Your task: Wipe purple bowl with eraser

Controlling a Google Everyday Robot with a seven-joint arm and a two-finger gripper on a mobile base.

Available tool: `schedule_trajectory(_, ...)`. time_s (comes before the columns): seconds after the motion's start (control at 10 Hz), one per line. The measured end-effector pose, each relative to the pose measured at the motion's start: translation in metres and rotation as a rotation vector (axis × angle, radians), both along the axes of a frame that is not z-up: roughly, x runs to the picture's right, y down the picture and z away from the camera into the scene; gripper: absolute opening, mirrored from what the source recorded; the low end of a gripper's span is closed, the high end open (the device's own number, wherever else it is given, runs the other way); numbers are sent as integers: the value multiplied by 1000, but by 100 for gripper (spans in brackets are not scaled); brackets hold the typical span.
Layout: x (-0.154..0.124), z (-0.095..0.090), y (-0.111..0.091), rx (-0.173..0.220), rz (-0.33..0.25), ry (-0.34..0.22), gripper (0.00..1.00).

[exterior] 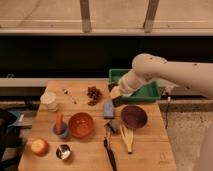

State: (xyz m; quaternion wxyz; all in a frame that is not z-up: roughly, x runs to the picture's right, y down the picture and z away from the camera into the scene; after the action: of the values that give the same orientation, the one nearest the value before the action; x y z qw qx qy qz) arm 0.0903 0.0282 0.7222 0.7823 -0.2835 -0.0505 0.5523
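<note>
white cup (48, 100): by the left edge, toward the far-left corner.
orange bowl (81, 124): left of the bench's middle, toward the near edge.
blue block (108, 109): mid-bench, just left of the gripper.
gripper (117, 97): right of mid-bench, just in front of the green tray (145, 93); clenched on the eraser.
eraser (118, 103): dark block at the gripper's tip, between blue block and purple bowl.
purple bowl (133, 116): upright, toward the right edge, just right of the eraser.
handling: eraser likely light and fairly stiff. Best held by its long sides, flat face down. Bowl likely light and may skid when rubbed, so press gently.
room: bowl sits near the right edge. Wooden utensils (126, 139) crowd its near side. Clearest approach is from above.
</note>
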Motion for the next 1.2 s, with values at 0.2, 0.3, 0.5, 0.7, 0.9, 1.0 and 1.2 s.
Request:
schedule_trajectory(0.2, 33, 18, 17, -44, 55, 61, 0)
schedule_trajectory(0.3, 50, 28, 28, -66, 93, 89, 0)
schedule_trajectory(0.5, 65, 31, 37, -74, 125, 108, 0)
schedule_trajectory(0.7, 62, 31, 36, -74, 122, 104, 0)
schedule_trajectory(0.9, 63, 31, 37, -74, 120, 105, 0)
schedule_trajectory(1.0, 60, 33, 38, -84, 112, 110, 0)
schedule_trajectory(1.2, 67, 46, 48, -129, 123, 143, 0)
